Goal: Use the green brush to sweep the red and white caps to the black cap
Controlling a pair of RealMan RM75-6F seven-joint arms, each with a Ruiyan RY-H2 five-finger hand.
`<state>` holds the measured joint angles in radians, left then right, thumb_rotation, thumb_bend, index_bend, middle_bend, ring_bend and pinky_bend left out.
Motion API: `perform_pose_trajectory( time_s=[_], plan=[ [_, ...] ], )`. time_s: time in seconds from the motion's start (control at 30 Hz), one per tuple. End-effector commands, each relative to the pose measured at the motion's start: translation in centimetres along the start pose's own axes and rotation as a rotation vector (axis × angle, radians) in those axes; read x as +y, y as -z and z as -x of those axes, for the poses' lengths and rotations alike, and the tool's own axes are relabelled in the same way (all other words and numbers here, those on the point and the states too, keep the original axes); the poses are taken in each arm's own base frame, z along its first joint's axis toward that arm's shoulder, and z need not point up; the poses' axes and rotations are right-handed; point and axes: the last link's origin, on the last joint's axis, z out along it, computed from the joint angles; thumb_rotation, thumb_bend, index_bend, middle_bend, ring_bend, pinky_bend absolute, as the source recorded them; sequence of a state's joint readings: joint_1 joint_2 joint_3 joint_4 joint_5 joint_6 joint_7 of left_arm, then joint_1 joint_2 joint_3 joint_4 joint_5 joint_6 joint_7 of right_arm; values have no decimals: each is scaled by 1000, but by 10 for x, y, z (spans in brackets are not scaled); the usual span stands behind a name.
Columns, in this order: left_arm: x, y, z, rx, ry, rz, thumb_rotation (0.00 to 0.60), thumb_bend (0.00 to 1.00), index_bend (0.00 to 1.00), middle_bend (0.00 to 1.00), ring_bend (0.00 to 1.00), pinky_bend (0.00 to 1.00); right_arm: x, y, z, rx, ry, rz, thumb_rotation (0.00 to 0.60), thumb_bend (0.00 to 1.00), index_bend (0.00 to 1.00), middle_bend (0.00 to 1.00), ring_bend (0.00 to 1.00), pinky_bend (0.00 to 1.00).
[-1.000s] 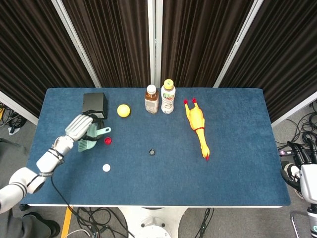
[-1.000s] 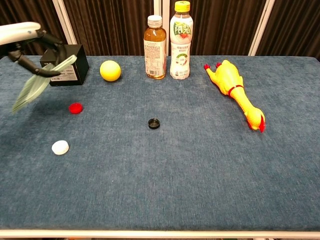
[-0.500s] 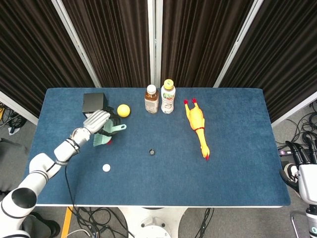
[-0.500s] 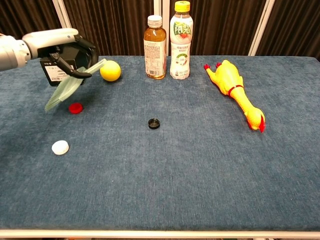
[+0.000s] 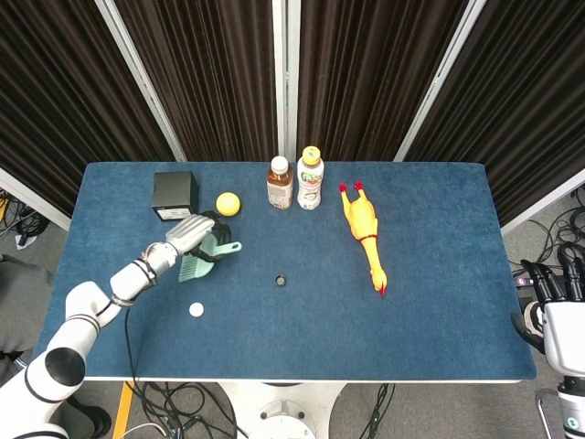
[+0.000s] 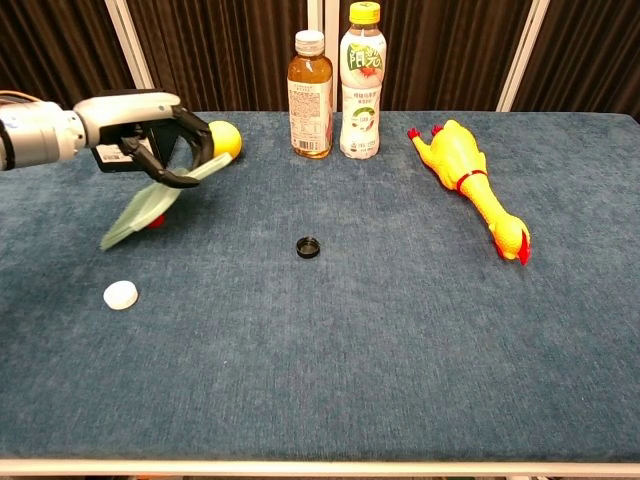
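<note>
pale green plastic brush (image 6: 140, 212): gripped in left hand (image 6: 160, 135), bristles angled down over small red cap (image 6: 156, 220). round white plastic cap (image 6: 120, 294): near table front-left. black ring-shaped cap (image 6: 308, 247): mid-table, well apart. sweeping seemingly not begun. surface: blue napped cloth (image 6: 380, 340). right hand (image 5: 559, 291): off-table, grip unclear.
</note>
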<state>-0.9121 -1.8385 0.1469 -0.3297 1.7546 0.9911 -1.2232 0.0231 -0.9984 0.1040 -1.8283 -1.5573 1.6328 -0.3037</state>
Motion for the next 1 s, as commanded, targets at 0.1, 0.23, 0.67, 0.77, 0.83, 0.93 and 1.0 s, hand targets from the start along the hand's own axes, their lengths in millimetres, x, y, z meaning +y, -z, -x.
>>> perform_pose_trajectory(
  time_s=[0.1,0.23,0.67,0.77,0.83,0.93,1.0],
  plan=[
    [21,-10,6,-41,29,88,600,423,508,559,381,164,0,2,0,-1,2,8,600,115,154,226,23,44],
    [34,-16,13,-75,44,139,600,423,508,559,381,164,1,3,0,0,2,15,600,114,154,226,22,44],
    [57,-6,8,18,216,273,600,423,508,559,382,165,3,4,-3,15,-1,15,600,115,155,226,22,44],
    [49,0,5,24,225,247,600,422,508,559,381,165,3,4,-4,16,-2,13,600,115,154,226,22,44],
    [43,2,4,21,240,218,600,422,508,560,381,165,3,5,-3,14,-4,15,600,114,154,226,22,44],
    [34,1,4,23,286,166,600,423,509,561,381,165,2,6,-1,9,-13,13,600,115,155,226,22,44],
    [30,1,7,15,283,143,600,424,510,562,381,165,2,6,0,6,-12,10,600,116,155,226,22,44]
  ],
)
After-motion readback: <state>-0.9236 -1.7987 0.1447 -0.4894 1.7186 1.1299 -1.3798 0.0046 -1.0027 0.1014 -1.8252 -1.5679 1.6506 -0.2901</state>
